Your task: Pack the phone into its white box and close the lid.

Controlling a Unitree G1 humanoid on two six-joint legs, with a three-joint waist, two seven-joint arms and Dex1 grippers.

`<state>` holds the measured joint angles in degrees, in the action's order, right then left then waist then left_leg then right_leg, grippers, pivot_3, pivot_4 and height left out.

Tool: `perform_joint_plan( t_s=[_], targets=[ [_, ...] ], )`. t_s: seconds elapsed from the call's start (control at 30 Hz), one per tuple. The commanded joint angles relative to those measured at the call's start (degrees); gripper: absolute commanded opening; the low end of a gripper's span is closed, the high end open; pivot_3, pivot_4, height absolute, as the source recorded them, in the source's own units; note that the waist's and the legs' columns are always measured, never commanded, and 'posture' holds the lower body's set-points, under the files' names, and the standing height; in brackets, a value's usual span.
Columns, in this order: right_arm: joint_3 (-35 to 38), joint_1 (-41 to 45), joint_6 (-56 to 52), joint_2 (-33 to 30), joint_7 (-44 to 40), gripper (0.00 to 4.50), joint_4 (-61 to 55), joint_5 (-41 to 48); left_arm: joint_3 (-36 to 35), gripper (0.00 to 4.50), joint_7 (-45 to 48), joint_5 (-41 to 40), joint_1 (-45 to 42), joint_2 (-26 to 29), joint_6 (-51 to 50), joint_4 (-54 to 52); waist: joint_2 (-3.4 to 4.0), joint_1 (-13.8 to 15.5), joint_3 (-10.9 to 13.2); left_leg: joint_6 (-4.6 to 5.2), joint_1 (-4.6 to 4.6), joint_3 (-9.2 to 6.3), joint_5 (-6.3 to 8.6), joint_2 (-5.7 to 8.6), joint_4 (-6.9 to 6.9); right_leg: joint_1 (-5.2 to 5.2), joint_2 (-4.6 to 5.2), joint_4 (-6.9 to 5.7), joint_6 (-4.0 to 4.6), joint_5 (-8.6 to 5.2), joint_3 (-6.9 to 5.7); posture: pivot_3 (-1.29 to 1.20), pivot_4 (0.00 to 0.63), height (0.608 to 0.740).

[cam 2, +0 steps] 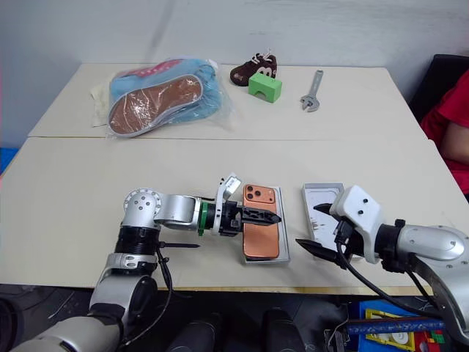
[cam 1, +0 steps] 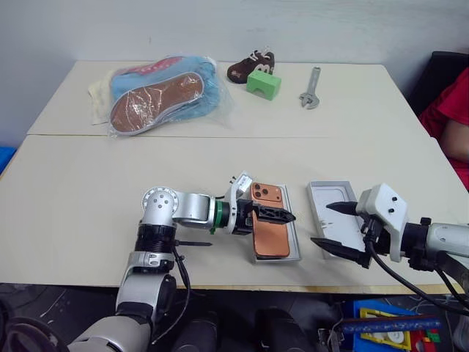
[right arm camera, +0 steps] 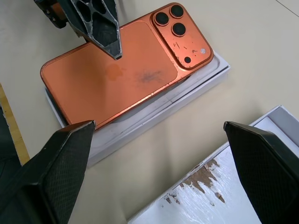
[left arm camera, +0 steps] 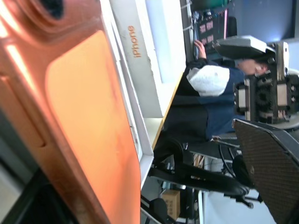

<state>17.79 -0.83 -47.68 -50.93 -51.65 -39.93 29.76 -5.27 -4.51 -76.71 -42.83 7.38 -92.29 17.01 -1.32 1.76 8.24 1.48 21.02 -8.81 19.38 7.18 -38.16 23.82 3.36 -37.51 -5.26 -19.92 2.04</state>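
Observation:
The orange phone lies back up, slightly askew, on a shallow white tray; I take this tray for the box's base. My left gripper reaches in from the left, open. One finger hangs just over the phone's back, apart from it. To the right lies the white lid, open side up, with a brown smudge on its floor. My right gripper stands open above the lid's near end, nothing between its fingers.
At the far side of the table lie a plastic bag of slippers, a small brown shoe, a green block and a wrench. A person in red sits at the right edge. The table's front edge is close below the lid.

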Motion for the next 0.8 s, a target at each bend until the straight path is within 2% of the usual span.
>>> perform_joint_plan(
  t_s=[0.03,0.23,0.5,0.7,0.73,0.8],
  targets=[
    [-0.19,0.40,1.15,-0.48,0.59,4.50,0.02,0.83,2.57,4.44,5.53,0.70,-2.39,1.38,-0.21,-3.39,0.00,0.02,0.00,0.00,-0.01,0.00,0.00,0.00,0.00,0.00,0.00,-0.01,0.00,0.00,0.00,0.00,0.150,0.740],
    [-0.77,0.07,1.99,0.17,1.61,4.50,0.31,0.85,6.85,4.44,13.90,5.46,-5.26,3.85,-0.21,-5.17,0.02,0.07,0.01,0.00,0.02,-0.01,0.00,0.01,0.00,0.01,0.01,0.01,0.00,0.00,-0.01,0.00,0.150,0.740],
    [-1.49,-1.22,3.05,0.36,2.97,4.50,-0.20,1.46,11.32,4.44,24.53,9.10,-7.09,11.47,-0.21,-9.88,0.03,-0.22,0.01,0.00,0.01,-0.02,0.00,0.01,-0.01,0.02,0.00,-0.01,0.00,0.00,0.00,0.00,0.150,0.740],
    [-1.74,-1.78,3.19,-0.10,3.31,4.50,-0.25,1.89,15.18,4.44,35.67,12.54,-5.03,23.75,1.49,-19.92,0.11,-0.43,0.07,0.00,0.02,-0.01,0.00,-0.01,0.02,0.06,-0.01,-0.03,0.01,0.00,0.01,0.00,0.150,0.740],
    [-1.81,-1.86,3.05,-0.15,3.45,4.50,-0.35,1.99,16.41,4.44,38.25,13.63,-4.44,26.05,3.18,-21.91,0.16,-0.38,0.09,0.00,0.00,-0.01,0.00,-0.01,0.05,0.06,-0.01,-0.04,0.01,0.00,0.01,0.00,0.150,0.740],
    [-2.10,-1.53,0.84,0.06,5.33,4.50,-0.92,2.37,20.63,4.44,46.91,20.69,-1.19,33.35,14.62,-28.88,0.23,-0.45,0.14,0.00,0.01,-0.01,0.00,-0.01,0.03,0.06,0.00,-0.03,0.01,0.00,0.02,0.00,0.150,0.740]
  ],
)
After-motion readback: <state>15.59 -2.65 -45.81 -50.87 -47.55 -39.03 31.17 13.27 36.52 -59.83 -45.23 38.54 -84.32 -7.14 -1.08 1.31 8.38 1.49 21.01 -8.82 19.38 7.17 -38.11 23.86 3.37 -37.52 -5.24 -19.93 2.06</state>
